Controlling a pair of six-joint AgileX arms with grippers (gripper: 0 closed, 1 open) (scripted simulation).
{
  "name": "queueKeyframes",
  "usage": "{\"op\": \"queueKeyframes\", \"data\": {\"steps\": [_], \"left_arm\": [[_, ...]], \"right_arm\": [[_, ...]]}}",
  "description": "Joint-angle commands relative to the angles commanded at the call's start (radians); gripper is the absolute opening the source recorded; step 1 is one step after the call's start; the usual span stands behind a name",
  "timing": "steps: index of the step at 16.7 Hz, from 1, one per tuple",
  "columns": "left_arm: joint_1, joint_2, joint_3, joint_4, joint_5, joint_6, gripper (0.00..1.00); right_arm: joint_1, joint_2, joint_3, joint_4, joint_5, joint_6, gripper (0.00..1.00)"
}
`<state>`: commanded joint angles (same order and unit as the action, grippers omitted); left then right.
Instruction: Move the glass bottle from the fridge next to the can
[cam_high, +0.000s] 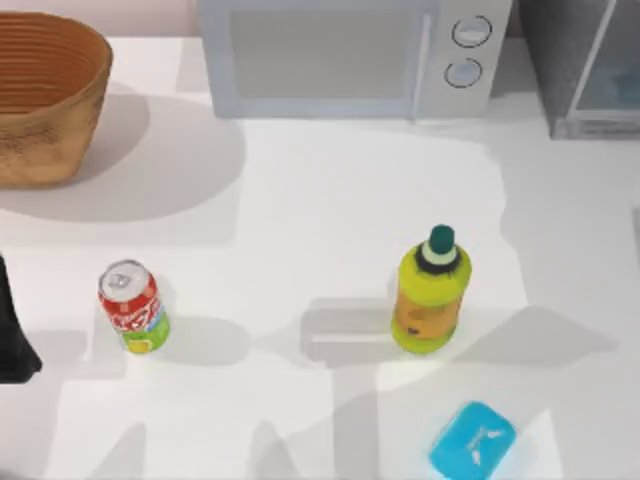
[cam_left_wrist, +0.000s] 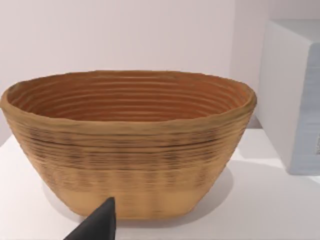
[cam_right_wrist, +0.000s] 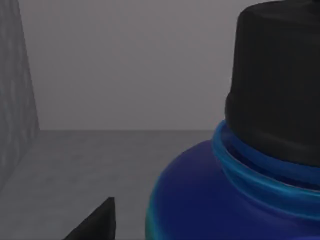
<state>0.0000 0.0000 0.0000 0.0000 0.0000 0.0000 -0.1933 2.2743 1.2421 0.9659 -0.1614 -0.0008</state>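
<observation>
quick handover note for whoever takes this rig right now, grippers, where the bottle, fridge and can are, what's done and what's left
Right gripper: inside the grey fridge at the table's back right, close beside the glass bottle; grip unclear.
Left gripper: parked at the table's left edge, facing the basket.
The can stands upright at front left.
Done: reach into the fridge.
Left: secure the bottle, lift it out, and carry it past the yellow-green bottle to beside the can.
</observation>
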Motion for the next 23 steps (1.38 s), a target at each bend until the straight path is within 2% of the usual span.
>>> {"op": "queueKeyframes", "data": {"steps": [1, 14, 23], "left_arm": [[0.000, 0.000, 0.000, 0.000, 0.000, 0.000, 1.00], [0.000, 0.000, 0.000, 0.000, 0.000, 0.000, 1.00], [0.000, 0.000, 0.000, 0.000, 0.000, 0.000, 1.00]], "right_arm": [[0.000, 0.000, 0.000, 0.000, 0.000, 0.000, 1.00], [0.000, 0.000, 0.000, 0.000, 0.000, 0.000, 0.02], [-0.003, -0.002, 0.000, 0.000, 0.000, 0.001, 0.00]]}}
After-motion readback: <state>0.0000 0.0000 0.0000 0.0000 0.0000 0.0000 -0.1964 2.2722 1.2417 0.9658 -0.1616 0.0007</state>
